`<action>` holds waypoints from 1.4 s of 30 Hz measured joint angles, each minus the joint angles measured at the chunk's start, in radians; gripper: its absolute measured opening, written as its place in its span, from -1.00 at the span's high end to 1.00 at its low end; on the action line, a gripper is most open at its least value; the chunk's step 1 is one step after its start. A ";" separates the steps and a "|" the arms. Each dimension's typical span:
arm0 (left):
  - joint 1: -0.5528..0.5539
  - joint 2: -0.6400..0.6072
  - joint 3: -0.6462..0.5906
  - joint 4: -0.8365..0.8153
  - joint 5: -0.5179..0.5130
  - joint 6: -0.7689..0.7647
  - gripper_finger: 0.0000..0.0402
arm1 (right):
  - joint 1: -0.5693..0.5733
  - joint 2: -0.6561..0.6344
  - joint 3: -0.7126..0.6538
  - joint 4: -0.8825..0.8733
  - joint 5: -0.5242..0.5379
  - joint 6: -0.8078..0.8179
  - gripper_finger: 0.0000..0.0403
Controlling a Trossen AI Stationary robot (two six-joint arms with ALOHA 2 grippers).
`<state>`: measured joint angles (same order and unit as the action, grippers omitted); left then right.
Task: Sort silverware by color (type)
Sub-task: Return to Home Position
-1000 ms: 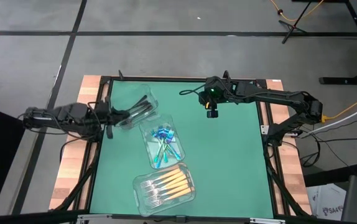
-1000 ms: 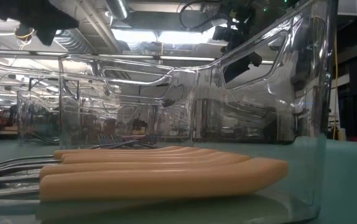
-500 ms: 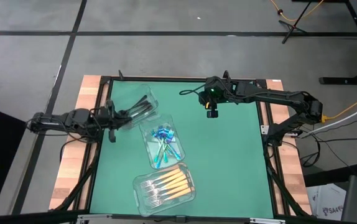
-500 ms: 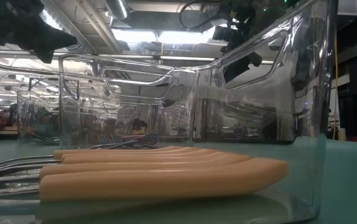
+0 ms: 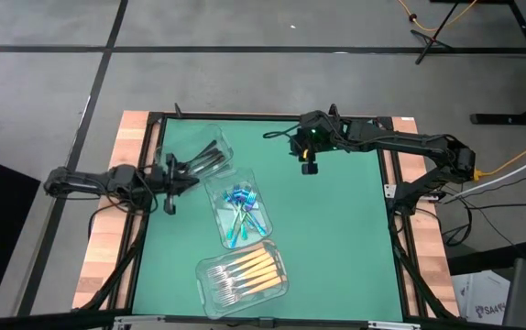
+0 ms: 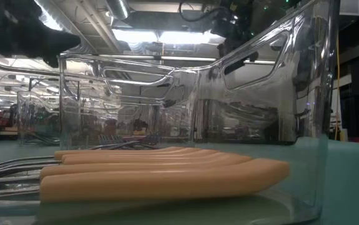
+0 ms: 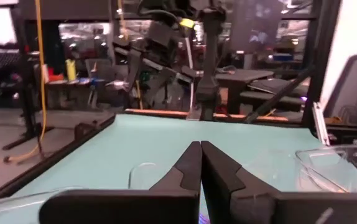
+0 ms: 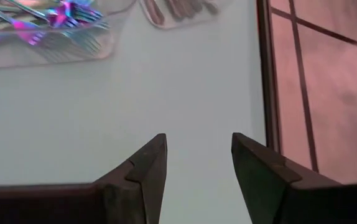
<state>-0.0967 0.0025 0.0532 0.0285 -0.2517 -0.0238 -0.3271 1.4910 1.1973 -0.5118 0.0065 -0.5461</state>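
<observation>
High view: I see 3 clear bins (image 5: 261, 225) on mat's L side: black forks (image 5: 210, 156) far, blue forks (image 5: 238, 206) centre, orange forks (image 5: 245, 270) near. L gripper (image 7: 200, 148) pinched together, empty, beside black forks' bin. R gripper (image 8: 197, 139) part open, empty, above far mat (image 5: 336, 238).

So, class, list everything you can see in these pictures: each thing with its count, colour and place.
table mat: one, green, inside a wooden border.
clear bins: three, transparent, in a slanting row on the mat's left half.
black forks: several, black, in the top bin of the high view.
iridescent forks: several, blue-purple, in the middle bin.
orange-handled forks: about six, silver with orange handles, in the bottom bin.
left gripper: one, dark, beside the black forks' bin, jaws shut, empty.
right gripper: one, dark, over bare mat near the top edge, jaws open, empty.
</observation>
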 joint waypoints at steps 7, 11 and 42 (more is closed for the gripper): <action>0.005 0.000 -0.046 0.048 0.035 0.057 1.00 | 0.000 0.000 0.000 0.027 -0.027 0.042 0.15; 0.005 0.000 -0.046 0.019 0.037 0.061 1.00 | 0.000 0.000 0.000 0.080 -0.079 0.155 0.15; 0.004 0.003 -0.046 0.018 0.034 0.001 1.00 | 0.218 -0.274 0.000 0.296 -0.410 0.410 0.86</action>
<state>-0.0925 0.0059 0.0074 0.0463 -0.2180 -0.0228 -0.1089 1.2166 1.1976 -0.2155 -0.4030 -0.1356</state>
